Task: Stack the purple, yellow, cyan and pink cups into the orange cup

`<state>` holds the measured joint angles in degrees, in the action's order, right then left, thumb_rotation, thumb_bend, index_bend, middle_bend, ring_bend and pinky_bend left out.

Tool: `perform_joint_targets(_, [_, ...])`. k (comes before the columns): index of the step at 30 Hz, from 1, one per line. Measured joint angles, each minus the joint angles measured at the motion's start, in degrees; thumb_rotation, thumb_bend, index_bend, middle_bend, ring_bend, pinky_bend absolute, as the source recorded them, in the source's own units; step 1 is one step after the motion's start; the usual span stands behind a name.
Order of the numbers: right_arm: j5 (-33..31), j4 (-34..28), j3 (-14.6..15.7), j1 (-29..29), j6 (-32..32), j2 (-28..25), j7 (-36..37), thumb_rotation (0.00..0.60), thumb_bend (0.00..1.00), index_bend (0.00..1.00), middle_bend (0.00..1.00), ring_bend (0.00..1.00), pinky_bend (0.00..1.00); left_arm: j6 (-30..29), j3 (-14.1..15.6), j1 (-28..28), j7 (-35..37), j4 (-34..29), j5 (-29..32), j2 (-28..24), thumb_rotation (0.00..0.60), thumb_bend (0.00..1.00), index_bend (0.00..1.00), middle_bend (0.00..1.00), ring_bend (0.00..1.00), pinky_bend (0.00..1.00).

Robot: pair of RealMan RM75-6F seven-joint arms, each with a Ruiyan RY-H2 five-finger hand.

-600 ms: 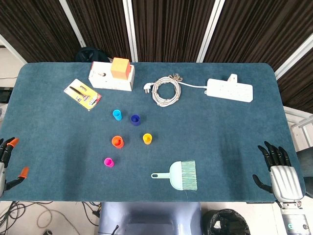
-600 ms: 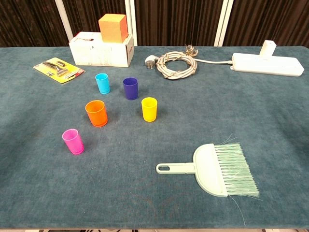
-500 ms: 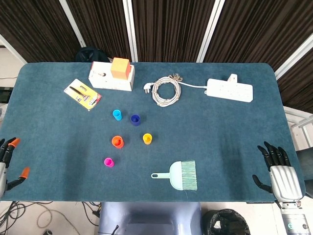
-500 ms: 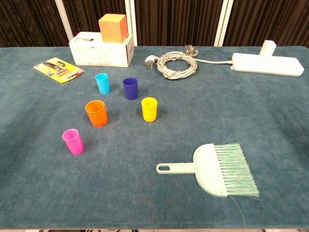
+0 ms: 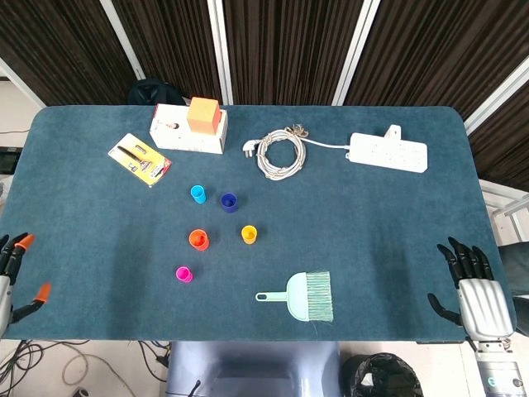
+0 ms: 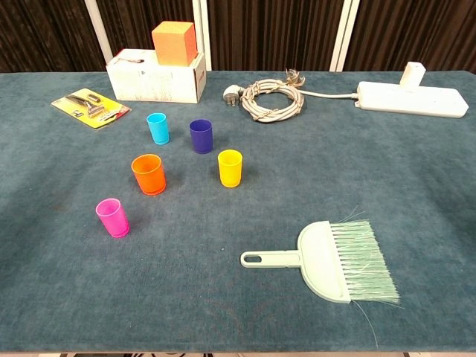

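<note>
Orange cup (image 6: 149,173) is being kept upright, mid-table; purple cup (image 6: 201,136), yellow cup (image 6: 230,167), cyan cup (image 6: 158,128), pink cup (image 6: 113,217) are being left apart around it. Left hand (image 5: 10,273) and right hand (image 5: 474,289) are being held off table edges, fingers spread, nothing grasped.

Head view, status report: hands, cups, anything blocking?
Left hand and right hand open at table edges. Orange cup empty; purple cup, yellow cup, cyan cup, pink cup upright, unstacked. No obstructions.
</note>
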<state>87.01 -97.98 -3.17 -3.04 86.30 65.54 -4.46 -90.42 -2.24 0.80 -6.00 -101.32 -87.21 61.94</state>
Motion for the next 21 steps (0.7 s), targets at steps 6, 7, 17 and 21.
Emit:
perform_joint_targets(6, [-0.9, 0.2, -0.3, 0.4, 0.3, -0.4, 0.9, 0.6, 0.34, 0.12, 0.05, 0.09, 0.05, 0.3, 0.3, 0.2, 0.6, 0.3, -0.9, 0.1, 0.6, 0.29, 0.11, 0.07, 0.0, 0.0])
perform_joint_targets(7, [-0.7, 0.1, -0.3, 0.4, 0.3, -0.5, 1.0, 0.6, 0.34, 0.12, 0.05, 0.09, 0.05, 0.2, 0.5, 0.2, 0.8, 0.2, -1.2, 0.1, 0.6, 0.29, 0.11, 0.07, 0.0, 0.0])
perform_joint_targets(17, [0.7, -0.7, 0.3, 0.4, 0.4, -0.7, 0.8, 0.6, 0.34, 0.12, 0.05, 0.09, 0.05, 4.4, -1.5, 4.5, 2.4, -0.1, -2.0, -0.3, 0.6, 0.21, 0.08, 0.07, 0.0, 0.0])
perform_joint_targets(21, [0.7, -1.0, 0.4, 0.4, 0.5, -0.7, 0.5, 0.6, 0.34, 0.12, 0.05, 0.09, 0.05, 12.1, -4.5, 10.2, 0.1, -1.5, 0.8, -0.7, 0.6, 0.2, 0.08, 0.07, 0.0, 0.0])
